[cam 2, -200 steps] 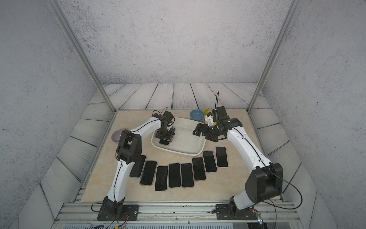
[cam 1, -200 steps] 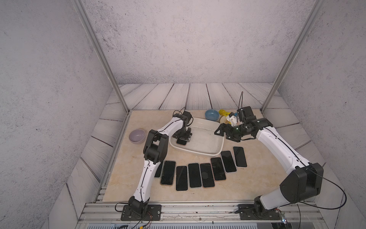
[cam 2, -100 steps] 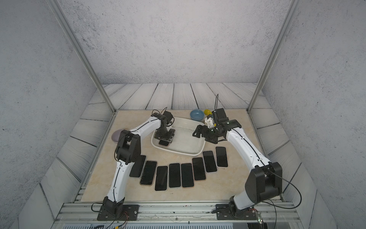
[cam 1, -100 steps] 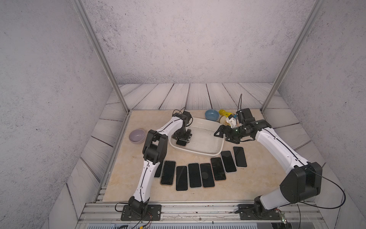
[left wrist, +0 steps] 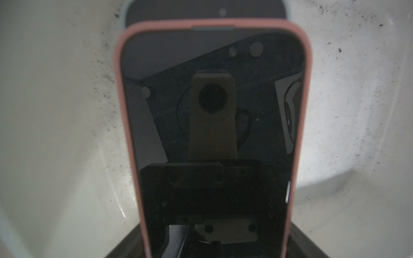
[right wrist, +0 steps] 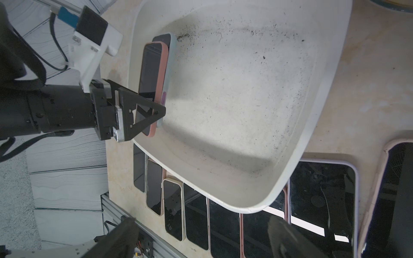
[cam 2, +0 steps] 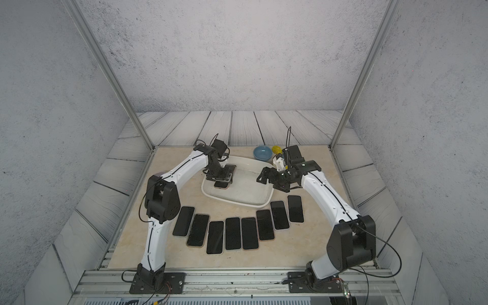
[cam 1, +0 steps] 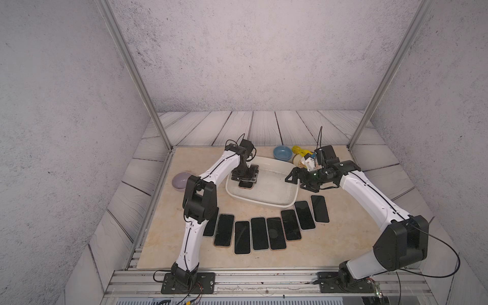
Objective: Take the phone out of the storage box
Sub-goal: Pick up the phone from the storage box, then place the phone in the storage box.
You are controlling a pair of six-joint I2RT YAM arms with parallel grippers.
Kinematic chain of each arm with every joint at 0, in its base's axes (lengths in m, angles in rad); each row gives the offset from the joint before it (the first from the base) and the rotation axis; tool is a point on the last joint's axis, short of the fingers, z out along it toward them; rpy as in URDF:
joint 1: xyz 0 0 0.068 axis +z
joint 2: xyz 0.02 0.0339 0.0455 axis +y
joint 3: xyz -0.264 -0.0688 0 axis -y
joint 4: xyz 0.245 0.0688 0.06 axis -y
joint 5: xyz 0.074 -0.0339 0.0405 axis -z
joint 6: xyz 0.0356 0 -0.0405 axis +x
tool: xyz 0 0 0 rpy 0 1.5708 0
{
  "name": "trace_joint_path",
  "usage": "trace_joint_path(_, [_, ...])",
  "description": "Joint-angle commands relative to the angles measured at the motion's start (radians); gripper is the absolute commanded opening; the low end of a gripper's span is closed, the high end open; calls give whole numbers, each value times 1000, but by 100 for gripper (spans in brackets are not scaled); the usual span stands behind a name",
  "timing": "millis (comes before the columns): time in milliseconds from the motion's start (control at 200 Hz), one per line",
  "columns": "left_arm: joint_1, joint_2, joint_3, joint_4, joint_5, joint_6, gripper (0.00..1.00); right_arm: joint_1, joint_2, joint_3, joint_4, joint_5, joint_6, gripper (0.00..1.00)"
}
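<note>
The storage box (cam 1: 264, 203) (cam 2: 237, 202) (right wrist: 324, 93) is a shallow white tub at mid-table. At its left end is a pink-cased phone (cam 1: 245, 184) (cam 2: 221, 185) (left wrist: 212, 111) (right wrist: 152, 71), screen up, held raised over a light-blue-cased phone (right wrist: 169, 67) (left wrist: 201, 9). My left gripper (cam 1: 245, 175) (cam 2: 220, 175) reaches down into the box and is shut across the pink phone's width. One of its fingers (right wrist: 143, 109) presses the phone's long edge. My right gripper (cam 1: 295, 182) (cam 2: 268, 182) (right wrist: 201, 241) hovers open and empty over the box's right rim.
Several phones (cam 1: 258, 233) (cam 2: 232, 233) lie screen up in an arc on the table in front of the box. A blue bowl (cam 1: 282, 153) and yellow and white items (cam 1: 303, 158) stand behind the box. A lilac bowl (cam 1: 181, 179) sits left of it.
The right gripper has stayed over the box's right rim. The left gripper has lifted the pink phone.
</note>
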Motion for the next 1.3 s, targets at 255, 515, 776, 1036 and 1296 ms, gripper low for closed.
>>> trace_joint_path(255, [-4, -140, -126, 80, 71, -44, 47, 3, 7, 2, 35, -65, 22, 96])
trace_joint_path(515, [-26, 44, 7, 83, 22, -52, 46, 2, -25, 5, -19, -54, -9, 96])
trace_joint_path(776, [-45, 170, 63, 90, -24, -55, 46, 3, -87, -26, -82, -19, -50, 96])
trace_joint_path(1036, [-48, 175, 11, 108, -48, -66, 53, 2, -98, -43, -83, -24, -55, 96])
trace_joint_path(1296, [-47, 175, 16, 100, -55, -65, 72, 3, -94, -48, -76, -31, -54, 96])
